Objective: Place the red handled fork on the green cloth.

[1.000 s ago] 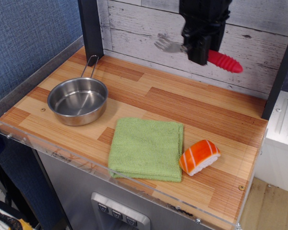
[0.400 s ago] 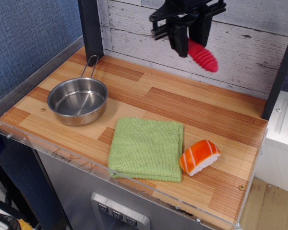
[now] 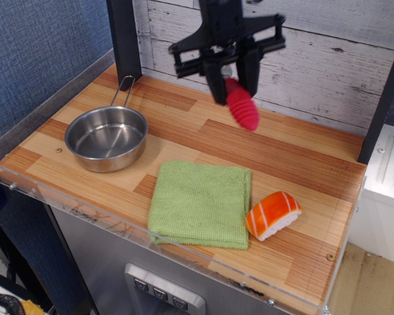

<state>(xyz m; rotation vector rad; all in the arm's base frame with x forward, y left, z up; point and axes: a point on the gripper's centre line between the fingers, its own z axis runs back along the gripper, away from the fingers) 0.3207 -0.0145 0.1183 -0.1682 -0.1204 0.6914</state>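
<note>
My gripper [image 3: 231, 82] is shut on the red handled fork [image 3: 243, 107] and holds it in the air above the far middle of the table. Only the ribbed red handle shows, pointing down toward the front right; the metal head is hidden behind the fingers. The green cloth [image 3: 201, 203] lies flat and folded near the table's front edge, below and in front of the gripper, with nothing on it.
A steel pan [image 3: 107, 137] with a long handle stands at the left. An orange and white sushi piece [image 3: 272, 214] lies against the cloth's right edge. A black post [image 3: 123, 36] stands at the back left, with a plank wall behind.
The gripper has moved left with the fork and has turned, so the red handle now points down and forward instead of out to the right.
</note>
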